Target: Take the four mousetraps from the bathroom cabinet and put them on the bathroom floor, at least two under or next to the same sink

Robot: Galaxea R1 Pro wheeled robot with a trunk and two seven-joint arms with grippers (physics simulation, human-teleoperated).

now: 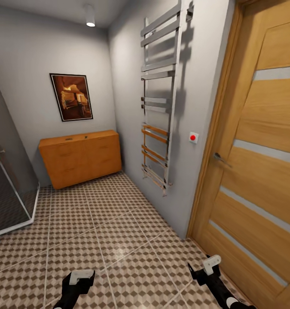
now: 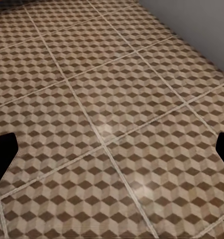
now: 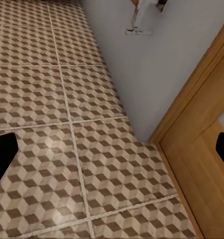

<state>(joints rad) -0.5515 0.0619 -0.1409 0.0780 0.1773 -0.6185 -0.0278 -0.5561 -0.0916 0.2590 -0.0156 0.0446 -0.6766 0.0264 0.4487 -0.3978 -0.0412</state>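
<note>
Tiles of the floor (image 1: 119, 240) spread out ahead of us, patterned in brown, beige and grey cubes with pale grout. At the far end, against the back wall, we see the cabinet (image 1: 80, 158), low and orange-brown, its fronts closed; two tiny dark specks sit on its top, too small for us to name. No mousetraps can be made out from where we stand. A framed picture (image 1: 71, 97) hangs above the cabinet, and a ceiling lamp (image 1: 90, 17) glows near the corner. On the right wall a chrome towel rail (image 1: 160, 98) runs down toward the floor, with a small red button (image 1: 193, 137) beside a wooden door (image 1: 256, 171). A glass shower screen (image 1: 7, 171) stands at the left edge.

Our left gripper (image 1: 79, 278) and right gripper (image 1: 209, 266) hang low over the floor, well apart. In each wrist view the fingers (image 2: 2, 154) (image 3: 2, 154) sit at opposite edges with bare tile between them, so both are spread wide and carry nothing.
</note>
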